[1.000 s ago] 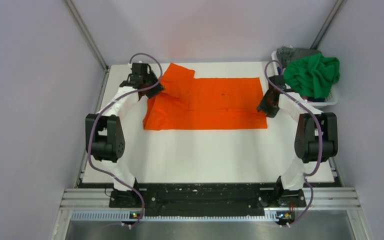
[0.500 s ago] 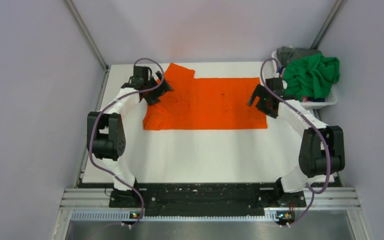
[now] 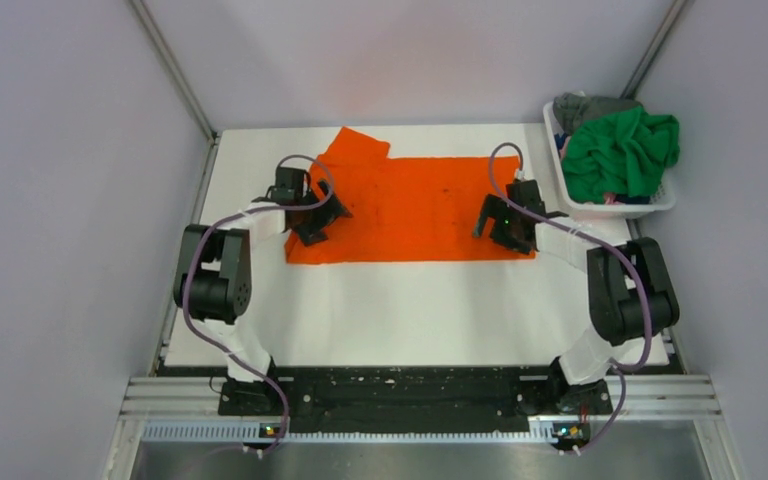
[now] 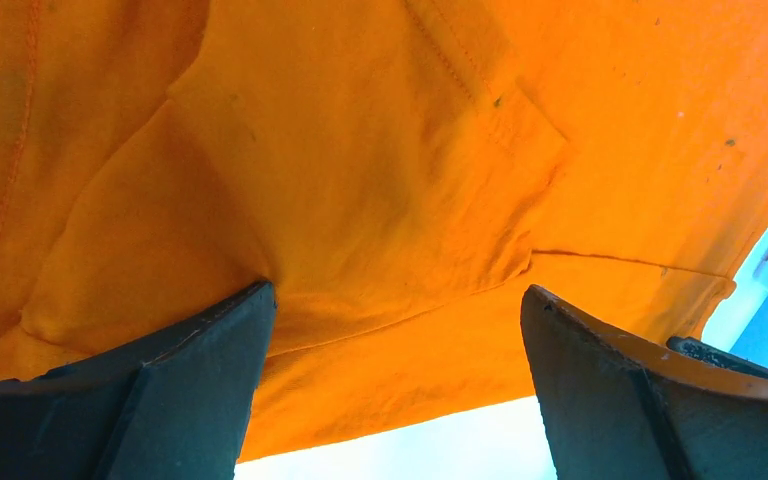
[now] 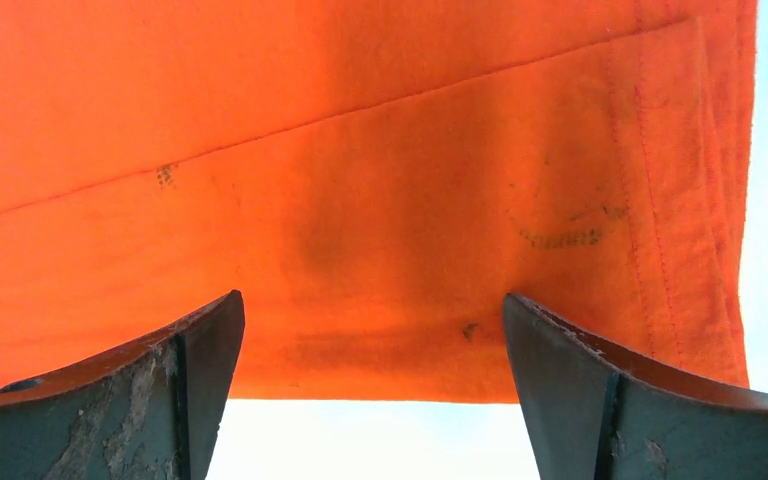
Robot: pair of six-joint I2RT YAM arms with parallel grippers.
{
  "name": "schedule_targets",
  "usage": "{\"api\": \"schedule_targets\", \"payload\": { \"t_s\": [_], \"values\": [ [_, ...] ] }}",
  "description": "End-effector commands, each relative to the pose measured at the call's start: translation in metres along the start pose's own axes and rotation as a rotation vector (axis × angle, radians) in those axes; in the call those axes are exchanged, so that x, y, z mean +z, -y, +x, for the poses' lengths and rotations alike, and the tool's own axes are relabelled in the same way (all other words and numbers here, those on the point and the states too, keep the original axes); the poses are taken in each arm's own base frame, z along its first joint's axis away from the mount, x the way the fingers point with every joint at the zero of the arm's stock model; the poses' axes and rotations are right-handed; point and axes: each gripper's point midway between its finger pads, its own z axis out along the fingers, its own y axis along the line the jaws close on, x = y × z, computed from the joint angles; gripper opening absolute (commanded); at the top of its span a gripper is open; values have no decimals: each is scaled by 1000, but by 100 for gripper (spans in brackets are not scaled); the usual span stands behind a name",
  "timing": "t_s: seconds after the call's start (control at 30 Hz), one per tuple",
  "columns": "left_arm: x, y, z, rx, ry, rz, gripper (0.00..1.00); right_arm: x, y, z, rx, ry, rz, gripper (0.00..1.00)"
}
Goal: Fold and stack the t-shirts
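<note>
Since a second ago, the left arm has drawn in from the upper left of the orange t-shirt (image 3: 415, 205) toward its near edge, and the right arm has moved mainly leftward from its right edge. The left hand (image 3: 322, 222) hangs over the shirt's left side with its fingers (image 4: 190, 390) spread wide, gripping nothing. The shirt lies flat on the white tabletop (image 3: 410, 310). The right hand (image 3: 492, 228) hovers above the shirt's near right corner, equally wide and empty. A green t-shirt (image 3: 620, 150) and a grey t-shirt (image 3: 585, 103) are heaped in the basket (image 3: 610, 209) at far right.

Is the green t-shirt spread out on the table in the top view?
No, the green t-shirt sits bunched in the white basket at the far right; only the orange t-shirt lies on the table.
</note>
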Motion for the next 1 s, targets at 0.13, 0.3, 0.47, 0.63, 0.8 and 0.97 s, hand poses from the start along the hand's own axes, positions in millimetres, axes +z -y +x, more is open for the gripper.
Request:
{"api": "schedule_targets", "payload": {
  "t_s": [0.13, 0.3, 0.47, 0.63, 0.8, 0.97],
  "values": [
    [-30, -76, 82, -31, -89, -130, 99, -21, 30, 61, 7, -75, 46, 99],
    [-66, -103, 122, -63, -78, -147, 99, -55, 45, 113, 49, -159, 83, 99],
    [-100, -124, 143, -48, -65, -202, 99, -93, 52, 156, 119, -210, 76, 99],
    [-109, -126, 176, -102, -119, -119, 99, -112, 56, 189, 180, -258, 67, 98],
    [-120, -132, 185, -154, -91, -121, 99, -123, 66, 218, 168, -330, 110, 98],
    [-149, -133, 179, -154, -17, -148, 99, -129, 59, 213, 128, -303, 79, 99]
  ]
}}
